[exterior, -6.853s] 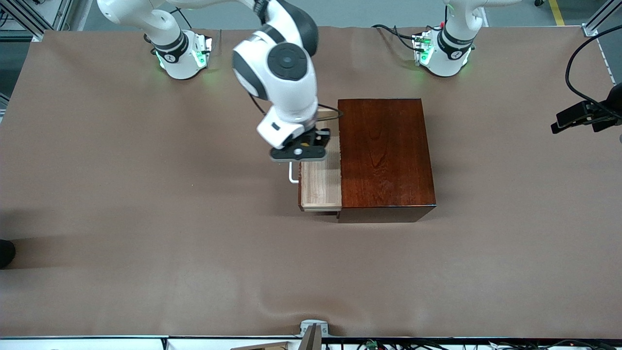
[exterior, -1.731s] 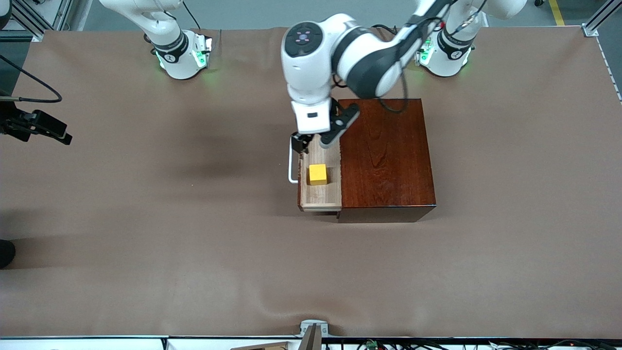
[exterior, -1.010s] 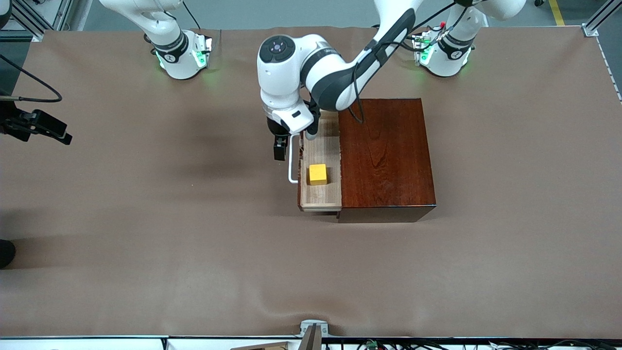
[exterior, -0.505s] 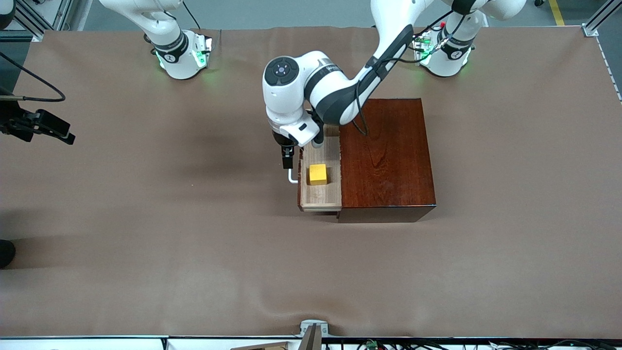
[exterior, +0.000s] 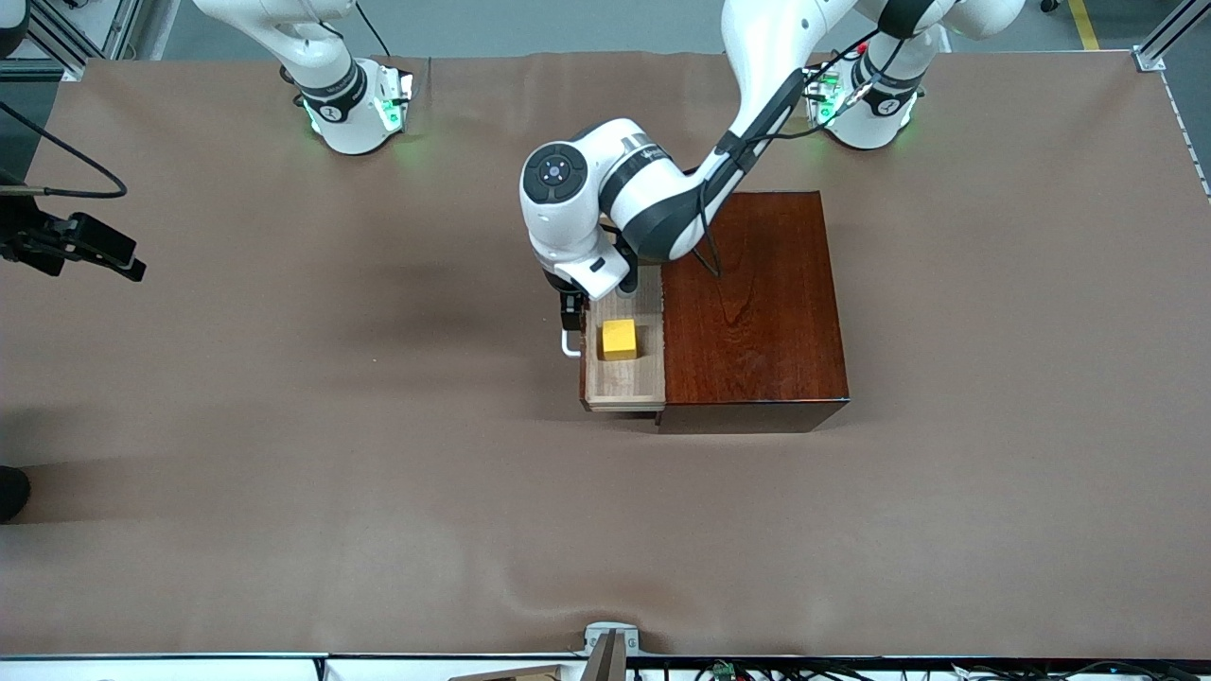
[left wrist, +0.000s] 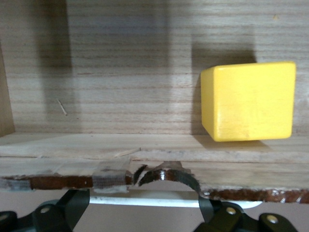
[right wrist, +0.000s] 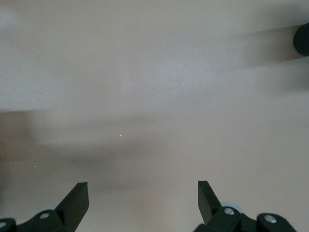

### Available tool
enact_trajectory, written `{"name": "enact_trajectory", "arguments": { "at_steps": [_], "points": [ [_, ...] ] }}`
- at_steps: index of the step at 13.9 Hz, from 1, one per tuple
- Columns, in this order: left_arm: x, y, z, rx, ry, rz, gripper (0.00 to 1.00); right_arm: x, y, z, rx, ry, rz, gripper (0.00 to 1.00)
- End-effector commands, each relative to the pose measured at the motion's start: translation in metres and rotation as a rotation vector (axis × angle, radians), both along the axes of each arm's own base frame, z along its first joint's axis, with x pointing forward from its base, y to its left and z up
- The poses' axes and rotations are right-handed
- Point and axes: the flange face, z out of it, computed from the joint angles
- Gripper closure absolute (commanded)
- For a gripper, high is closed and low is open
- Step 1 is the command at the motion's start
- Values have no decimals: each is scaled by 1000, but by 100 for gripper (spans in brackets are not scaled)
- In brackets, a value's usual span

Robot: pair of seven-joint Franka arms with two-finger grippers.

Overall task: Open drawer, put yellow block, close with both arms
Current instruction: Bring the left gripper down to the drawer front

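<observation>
While we looked down from the front camera, we found the pale light-wood drawer pulled partway out of the glossy dark reddish-brown wooden box, toward the right arm's end of the table, with the small bright yellow cube resting on its floor close to the front panel. We saw the left arm reaching from its green-lit base across the box, and the left gripper sat low at the white U-shaped bar handle in front of the drawer. We saw the right gripper waiting at the edge of the frame, high over the right arm's end of the brown table cover. Through the left wrist camera we saw the yellow cube on the drawer floor just inside the front wall, and the left gripper had its fingers spread wide on either side of the white bar, not closed on it. Through the right wrist camera we saw the right gripper with its fingers wide apart and nothing between them, above bare table cover.
</observation>
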Motion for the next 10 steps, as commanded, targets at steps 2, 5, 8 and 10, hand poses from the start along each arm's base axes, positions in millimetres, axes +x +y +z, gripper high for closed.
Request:
{"name": "enact_trajectory", "arguments": {
  "at_steps": [2, 5, 8, 10],
  "points": [
    [23, 22, 7, 47, 17, 10, 0, -7, -2, 7, -10, -9, 3, 0],
    [29, 38, 8, 107, 48, 28, 0, -7, -2, 7, -11, -10, 3, 0],
    [25, 45, 4, 158, 88, 35, 0, -7, -1, 7, -11, -10, 5, 0],
    [30, 59, 1, 203, 117, 60, 0, -7, -1, 7, -10, -9, 5, 0]
  ]
}}
